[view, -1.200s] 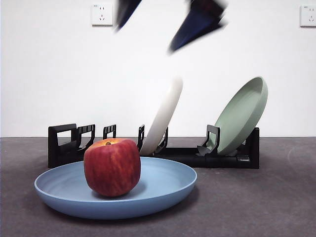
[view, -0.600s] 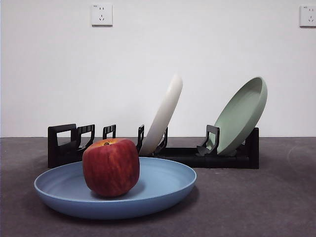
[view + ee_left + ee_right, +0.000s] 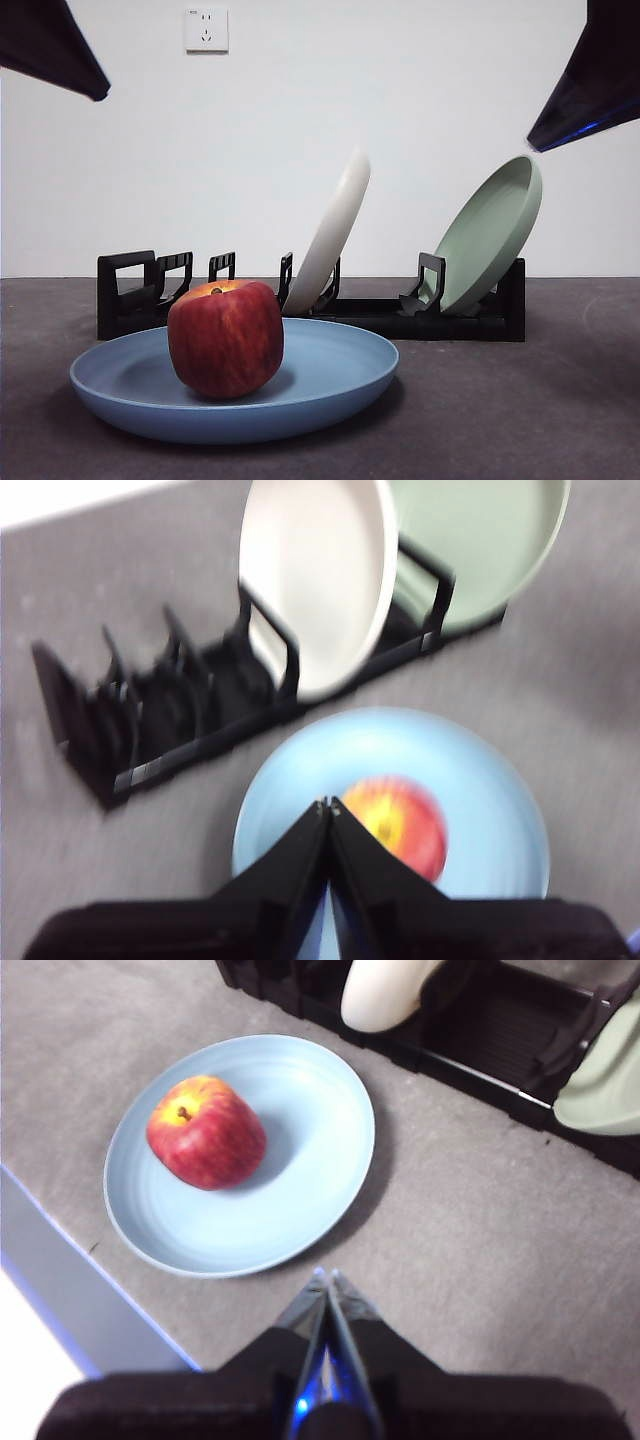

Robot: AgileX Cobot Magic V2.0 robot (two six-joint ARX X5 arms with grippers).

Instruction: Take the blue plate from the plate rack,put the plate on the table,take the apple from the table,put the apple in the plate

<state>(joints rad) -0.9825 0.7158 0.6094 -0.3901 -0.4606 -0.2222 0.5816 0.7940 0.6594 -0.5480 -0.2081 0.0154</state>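
The apple [image 3: 225, 340] sits inside the blue plate [image 3: 330, 385], at about 11 o'clock from my right gripper [image 3: 328, 1278], and both my grippers are closed, empty.

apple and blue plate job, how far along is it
Looks finished: the blue plate lies flat on the table out of the plate rack, and the apple sits in it. Both tools, left and right, are shut, empty and clear. Nothing visibly left.

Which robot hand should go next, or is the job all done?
Neither. The apple already sits in the blue plate on the table. The left hand and right hand are both shut and empty, up high.
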